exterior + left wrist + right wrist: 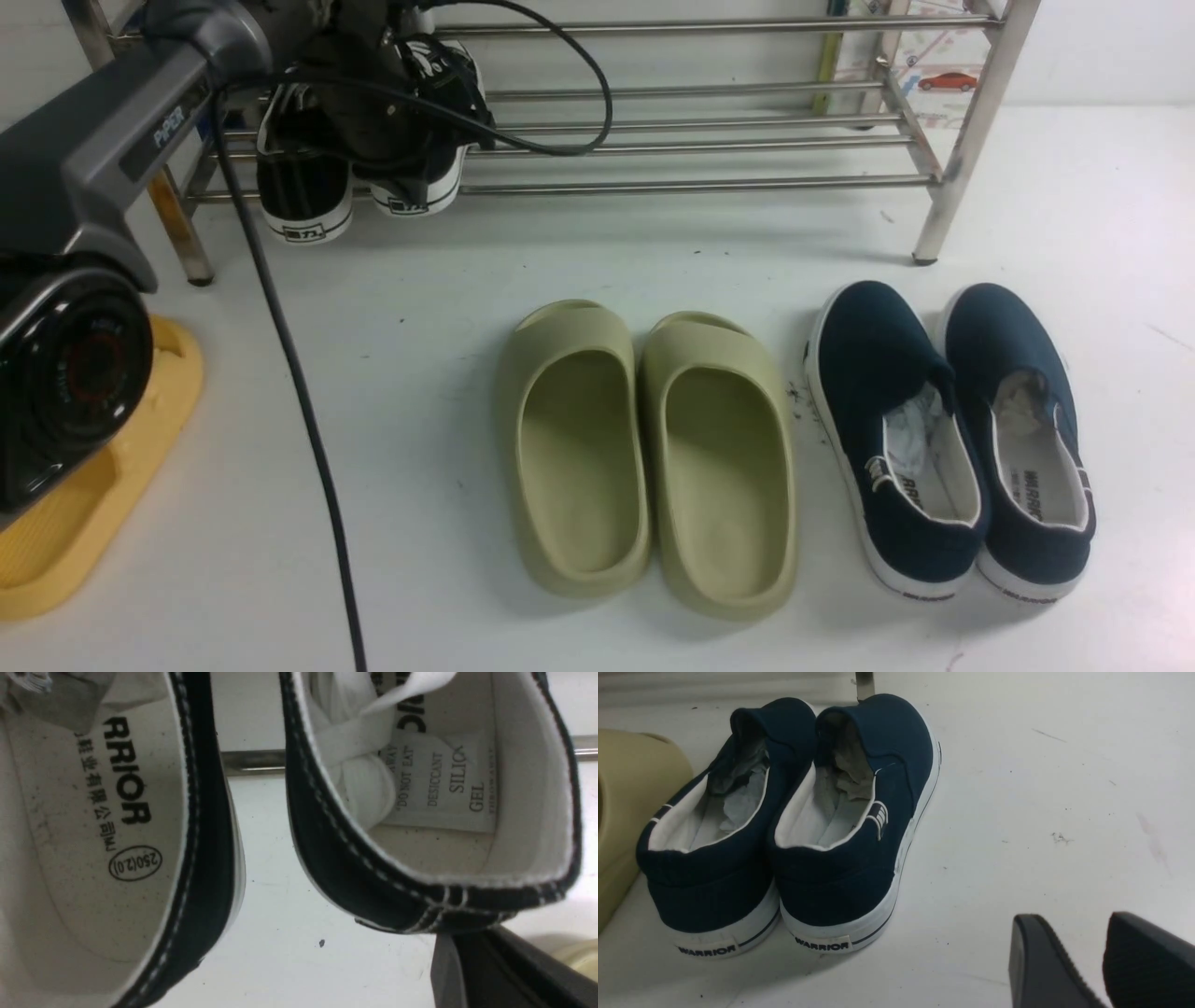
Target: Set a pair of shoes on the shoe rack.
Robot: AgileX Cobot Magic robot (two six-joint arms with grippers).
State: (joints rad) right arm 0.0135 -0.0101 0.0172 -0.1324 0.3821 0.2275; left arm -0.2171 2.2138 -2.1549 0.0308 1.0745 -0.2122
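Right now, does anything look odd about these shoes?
Yes: a silica gel packet lies inside one black sneaker, and crumpled paper stuffs both navy slip-ons. Both look like leftover packaging.

Pair of shoes: black canvas, white stitching, both openings facing the lens.
Shoe at frame left: cream insole printed "RRIOR", Chinese characters, oval stamp "250(2.0)".
Shoe at frame right: white laces tucked inside, silica gel packet on its insole.
Upper centre, between them: steel tube of the shoe rack over the white counter.
Lower right corner: one of the dark left gripper fingers, tip just beside that shoe's heel.
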